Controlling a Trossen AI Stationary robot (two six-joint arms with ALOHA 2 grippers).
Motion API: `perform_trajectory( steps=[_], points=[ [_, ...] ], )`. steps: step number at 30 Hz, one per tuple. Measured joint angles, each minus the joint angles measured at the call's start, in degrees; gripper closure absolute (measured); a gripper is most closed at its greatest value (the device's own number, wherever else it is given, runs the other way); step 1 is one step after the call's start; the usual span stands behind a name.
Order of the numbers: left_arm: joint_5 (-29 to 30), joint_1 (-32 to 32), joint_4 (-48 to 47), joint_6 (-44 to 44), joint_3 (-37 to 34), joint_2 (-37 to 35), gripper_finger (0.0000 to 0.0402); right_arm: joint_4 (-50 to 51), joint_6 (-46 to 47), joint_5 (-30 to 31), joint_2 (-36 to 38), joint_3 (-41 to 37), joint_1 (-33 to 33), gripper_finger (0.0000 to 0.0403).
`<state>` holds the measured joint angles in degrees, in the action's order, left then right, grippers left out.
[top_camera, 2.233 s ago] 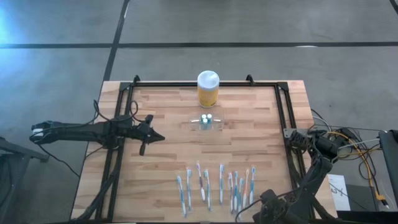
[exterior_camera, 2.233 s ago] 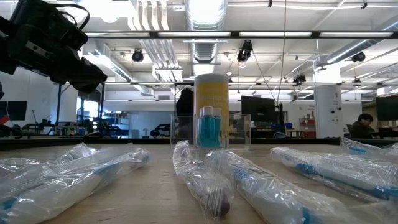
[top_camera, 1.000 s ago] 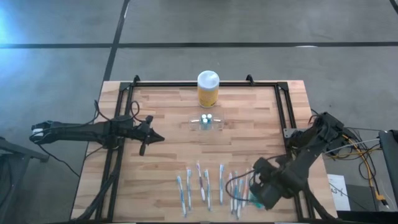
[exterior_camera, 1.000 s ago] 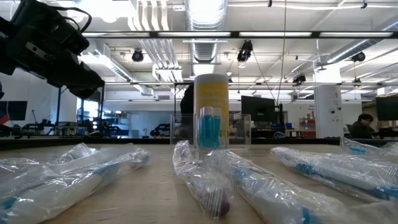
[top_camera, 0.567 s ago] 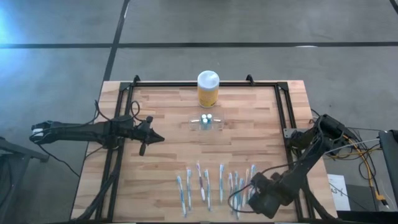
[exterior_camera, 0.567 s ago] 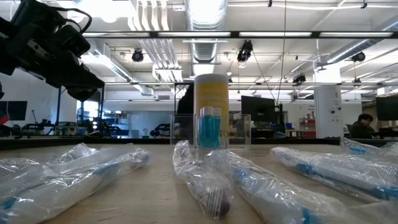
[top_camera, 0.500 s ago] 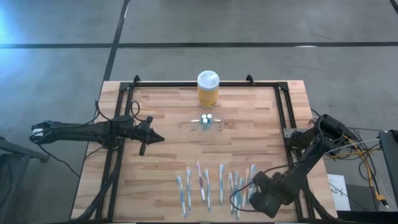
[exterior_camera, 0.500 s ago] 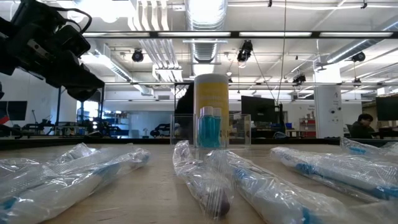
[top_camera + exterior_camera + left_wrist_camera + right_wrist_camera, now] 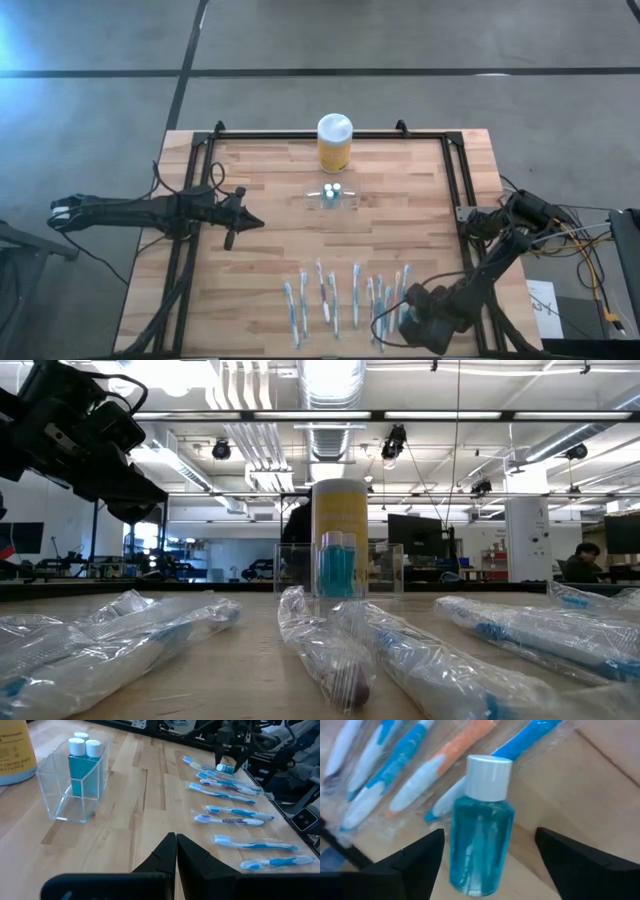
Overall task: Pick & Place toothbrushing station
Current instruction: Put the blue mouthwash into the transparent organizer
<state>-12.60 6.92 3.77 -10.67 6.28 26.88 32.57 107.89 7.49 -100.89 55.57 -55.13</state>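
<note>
Three small blue bottles (image 9: 82,766) are already standing in the toothbrushing station (image 9: 74,779), the clear holder sitting just in front of the yellow jar (image 9: 334,142) near the middle of the table (image 9: 270,260). Well away from that holder, at the near edge by the row of wrapped toothbrushes (image 9: 345,297), the right gripper (image 9: 487,852) is hanging with its fingers spread wide on either side of a fourth blue bottle with a white cap (image 9: 481,828); neither finger seems to be touching it. The left gripper (image 9: 176,851) is waiting off to the holder's left side, fingers pressed together and carrying nothing.

If the bottle is to be gripped now, I'd say the fingers want to close squarely on its body, below the cap, not on the crinkly wrappers beside it. Lifting straight up should keep it from dragging the toothbrushes. Carried toward the holder, it needs to stay upright and go into the open compartment beside the three bottles, released only once it is low inside the clear walls.
</note>
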Motion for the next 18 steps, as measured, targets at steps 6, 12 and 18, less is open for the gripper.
perform_trajectory(
  steps=[6, 12, 18],
  points=[
    [0.0, 0.0, 0.0, -0.03, 0.0, 0.01, 0.0385, 0.97, -1.63, 0.17, -1.15, 0.7, -0.13, 0.013],
    [0.0, 0.0, 0.02, -0.03, 0.0, 0.02, 0.0385, 3.63, -2.81, 0.0, -1.34, 1.38, -0.13, 0.0227],
    [0.0, 0.0, 0.04, 0.24, 0.0, 0.02, 0.0385, 5.14, -2.5, 2.85, -1.45, 1.36, -0.23, 0.0305]
  ],
)
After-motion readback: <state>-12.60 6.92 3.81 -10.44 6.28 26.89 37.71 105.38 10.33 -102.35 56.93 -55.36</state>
